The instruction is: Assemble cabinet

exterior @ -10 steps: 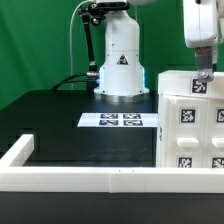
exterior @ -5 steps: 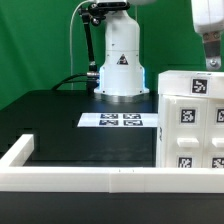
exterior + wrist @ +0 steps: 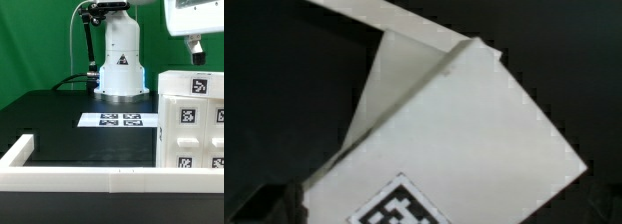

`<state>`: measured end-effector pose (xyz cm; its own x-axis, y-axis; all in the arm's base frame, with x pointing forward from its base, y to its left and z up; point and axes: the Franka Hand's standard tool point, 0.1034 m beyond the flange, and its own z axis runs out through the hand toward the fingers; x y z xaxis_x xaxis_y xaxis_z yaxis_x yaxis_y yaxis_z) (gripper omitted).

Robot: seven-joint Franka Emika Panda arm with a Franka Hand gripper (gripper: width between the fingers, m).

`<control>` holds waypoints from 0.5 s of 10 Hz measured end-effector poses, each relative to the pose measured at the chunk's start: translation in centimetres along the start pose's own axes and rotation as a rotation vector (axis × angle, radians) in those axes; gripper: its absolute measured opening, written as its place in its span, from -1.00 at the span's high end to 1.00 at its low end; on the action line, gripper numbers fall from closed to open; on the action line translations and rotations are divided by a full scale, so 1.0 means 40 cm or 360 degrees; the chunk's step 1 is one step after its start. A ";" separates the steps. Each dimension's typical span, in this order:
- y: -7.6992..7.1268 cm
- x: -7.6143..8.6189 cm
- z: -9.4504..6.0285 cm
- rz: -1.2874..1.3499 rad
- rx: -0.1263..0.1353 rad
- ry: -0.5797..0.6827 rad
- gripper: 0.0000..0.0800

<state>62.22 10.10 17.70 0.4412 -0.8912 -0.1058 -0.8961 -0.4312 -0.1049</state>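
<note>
The white cabinet body (image 3: pixel 190 125) stands at the exterior view's right, with black-and-white tags on its top and front faces. My gripper (image 3: pixel 197 50) hangs above its top face, clear of it and holding nothing. In the wrist view the cabinet's white top (image 3: pixel 455 130) fills the middle and bottom of the frame, with one tag (image 3: pixel 402 208) on it. A dark finger (image 3: pixel 272 205) shows at the frame's corner, and the jaws stand wide apart. No smaller cabinet blocks are in view.
The marker board (image 3: pixel 120 120) lies flat on the black table in front of the robot base (image 3: pixel 122 65). A low white border rail (image 3: pixel 90 178) runs along the near edge and up the exterior view's left side.
The gripper has risen from just above the cabinet's top face to well above it. The cabinet has not moved.
</note>
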 end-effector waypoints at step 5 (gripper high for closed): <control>-0.001 0.005 0.004 -0.1212 -0.0046 0.0021 -0.99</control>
<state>62.37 9.96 17.53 0.9377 -0.3476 -0.0029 -0.3454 -0.9310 -0.1181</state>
